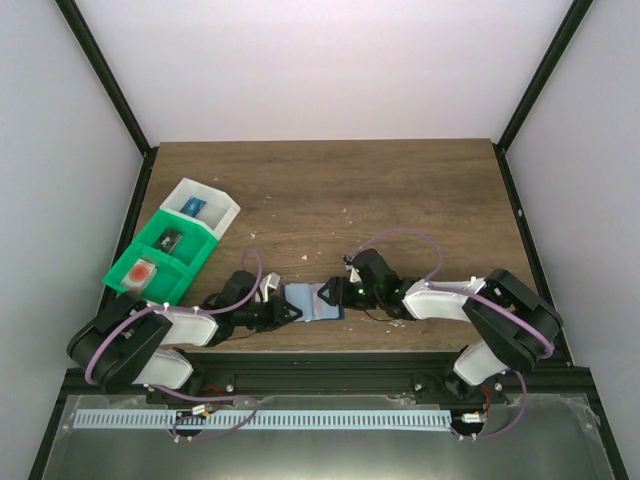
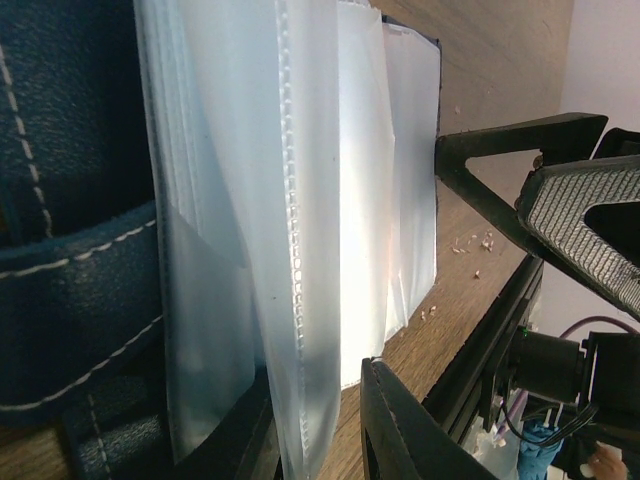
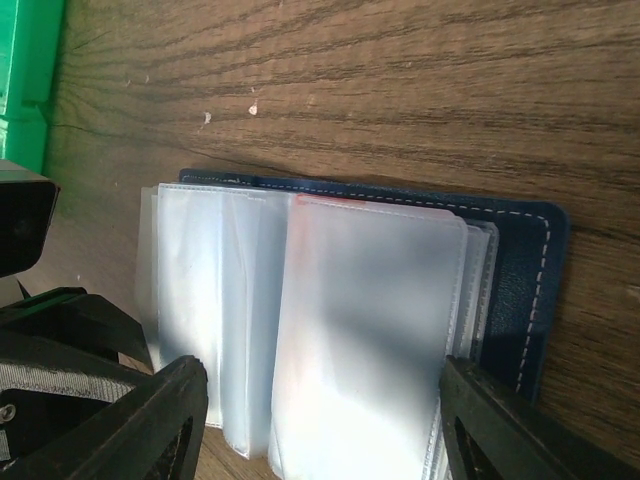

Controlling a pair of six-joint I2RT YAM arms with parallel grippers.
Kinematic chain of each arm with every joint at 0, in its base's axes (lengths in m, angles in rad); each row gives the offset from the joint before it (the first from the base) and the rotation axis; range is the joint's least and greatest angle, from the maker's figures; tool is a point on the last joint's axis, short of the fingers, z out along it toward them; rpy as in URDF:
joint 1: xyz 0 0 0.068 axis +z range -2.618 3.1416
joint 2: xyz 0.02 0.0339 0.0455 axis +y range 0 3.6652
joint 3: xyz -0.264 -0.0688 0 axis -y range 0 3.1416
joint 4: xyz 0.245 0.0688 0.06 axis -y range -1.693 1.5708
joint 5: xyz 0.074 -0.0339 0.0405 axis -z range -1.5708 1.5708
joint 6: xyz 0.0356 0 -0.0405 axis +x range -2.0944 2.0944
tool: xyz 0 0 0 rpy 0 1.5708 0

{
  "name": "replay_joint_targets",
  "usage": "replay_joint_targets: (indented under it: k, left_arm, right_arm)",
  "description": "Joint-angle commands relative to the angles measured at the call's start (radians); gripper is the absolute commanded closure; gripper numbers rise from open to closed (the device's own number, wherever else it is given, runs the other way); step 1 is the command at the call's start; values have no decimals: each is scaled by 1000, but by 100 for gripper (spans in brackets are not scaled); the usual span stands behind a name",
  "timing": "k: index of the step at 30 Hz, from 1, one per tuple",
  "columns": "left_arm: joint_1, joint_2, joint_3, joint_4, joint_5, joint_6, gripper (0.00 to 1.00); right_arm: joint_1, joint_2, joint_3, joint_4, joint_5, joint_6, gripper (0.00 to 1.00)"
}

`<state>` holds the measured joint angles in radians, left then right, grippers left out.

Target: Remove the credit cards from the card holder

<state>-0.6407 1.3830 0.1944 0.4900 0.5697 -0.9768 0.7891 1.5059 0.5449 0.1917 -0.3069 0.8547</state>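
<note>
At six o'clock on the table (image 1: pixel 400 200), by the near edge, I see the card holder (image 1: pixel 310 300) lying open, clear sleeves (image 3: pixel 210 300) fanned. My left gripper (image 1: pixel 288 312) is clenched on its nine-o'clock edge; my right gripper (image 3: pixel 320 400) hangs released, fingers (image 3: pixel 150 420) straddling the front sleeve (image 3: pixel 300 430), where a pale credit card (image 3: pixel 380 300) with a pinkish edge sits.

Left arm (image 1: pixel 190 328), right arm (image 1: pixel 440 300) low, converging; left fingers (image 2: pixel 400 430) narrow, right fingers (image 3: pixel 520 430) spread wide.

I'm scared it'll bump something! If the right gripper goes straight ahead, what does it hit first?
Probably the clear sleeves of the card holder, lying ahead of the open right gripper, though depth is unclear.
</note>
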Motion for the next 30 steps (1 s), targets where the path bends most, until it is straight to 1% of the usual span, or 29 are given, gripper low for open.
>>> replay_joint_targets:
  k: [1,21,27,30]
  left_arm:
    - [-6,11,-12,23,-8,3,77]
    - [-7,33,-6,34,-1,1,77]
    - [-6,5,10,-1,-5,2,77]
    - [-6,-45,24,-53,-19,1,75]
  right_arm:
    - [12,15,-2,23,-23,10,35]
    - [19,42,5,154,-138,44,35]
    - [19,38,13,170,-153,51,35]
    - [20,36,12,185,-168,60,35]
